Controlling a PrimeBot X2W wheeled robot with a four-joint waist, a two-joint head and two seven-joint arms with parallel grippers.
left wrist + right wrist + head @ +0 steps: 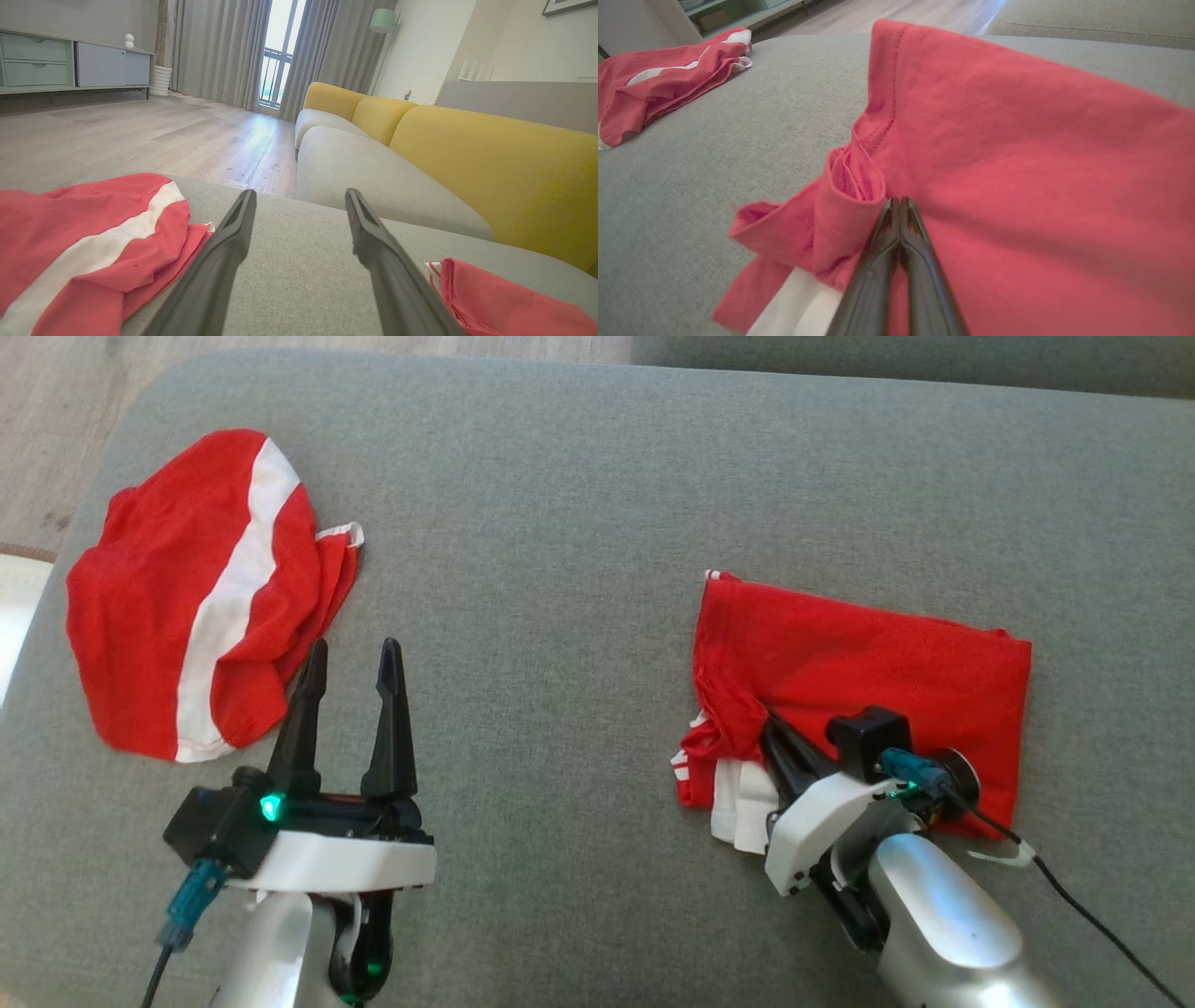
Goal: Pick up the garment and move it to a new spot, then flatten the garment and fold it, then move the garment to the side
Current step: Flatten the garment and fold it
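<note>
The garment (868, 653) is red with white trim and lies folded into a rough rectangle on the right of the grey cushion (560, 523). My right gripper (764, 714) is shut on a bunched fold at its left edge. In the right wrist view the fingertips (899, 200) meet against that raised fold of the garment (1017, 140). My left gripper (355, 649) stands open, empty, low over the cushion at the lower left. A corner of the garment (495, 303) lies to the right of the left gripper (300, 196).
A second red garment (168, 588) with a broad white stripe lies crumpled at the cushion's left end, just left of my left fingers. Wooden floor (56, 392) lies past the cushion's rounded left edge. A yellow-backed sofa (490, 163) stands beyond. A black cable (1074, 896) trails from my right wrist.
</note>
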